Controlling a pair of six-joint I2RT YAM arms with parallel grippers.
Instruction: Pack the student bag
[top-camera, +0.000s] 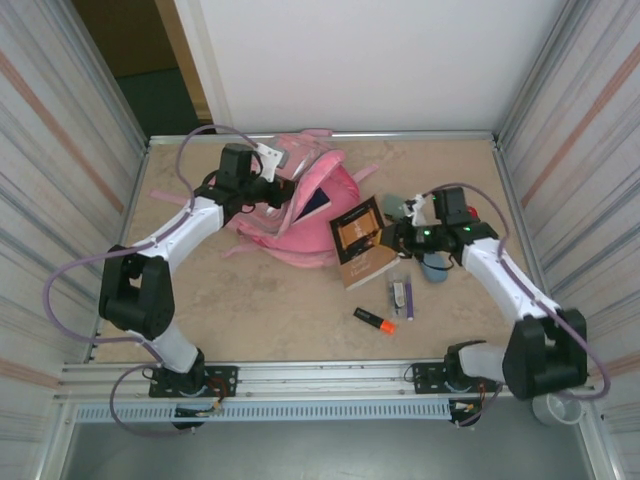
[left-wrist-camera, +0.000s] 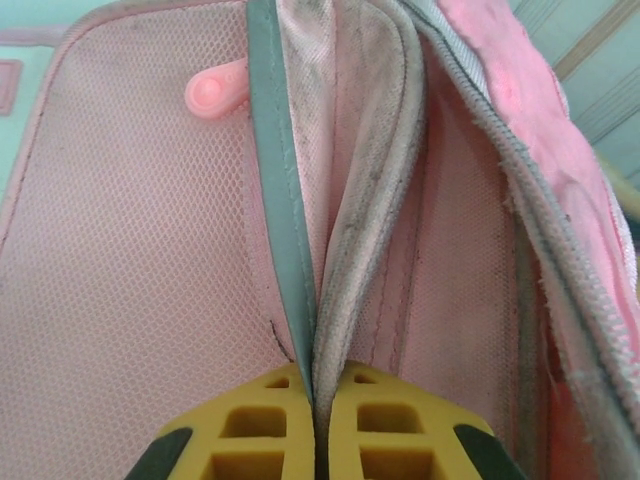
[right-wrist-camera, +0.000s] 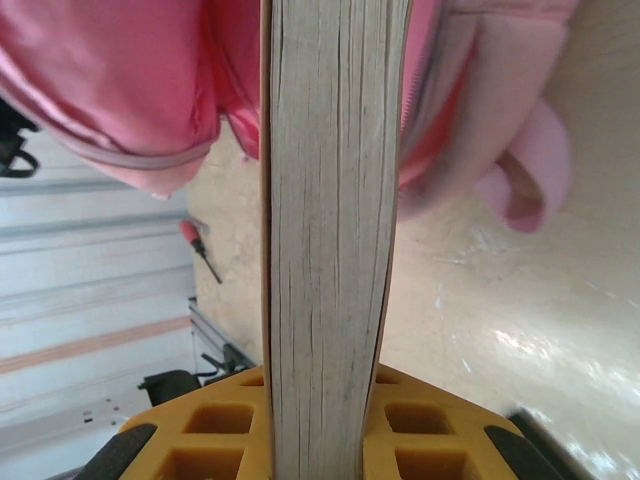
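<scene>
The student bag (top-camera: 300, 205), a pink fabric backpack, lies at the back of the table with its mouth gaping toward the right. My left gripper (top-camera: 262, 186) sits at the bag's upper left and is shut on the rim of the opening; in the left wrist view the yellow fingers (left-wrist-camera: 250, 430) pinch the grey zip edge (left-wrist-camera: 345, 260) and a teal trim strip. My right gripper (top-camera: 397, 238) is shut on a brown-covered book (top-camera: 360, 240), held just right of the bag's mouth. The book's page edge (right-wrist-camera: 330, 200) runs up between the yellow fingers (right-wrist-camera: 200, 430), with the bag (right-wrist-camera: 120, 80) right behind it.
An orange highlighter (top-camera: 375, 320) and a few pens (top-camera: 401, 296) lie on the table in front of the book. A grey-blue object (top-camera: 435, 266) rests under the right arm. Metal rails and striped walls enclose the table (top-camera: 270, 310).
</scene>
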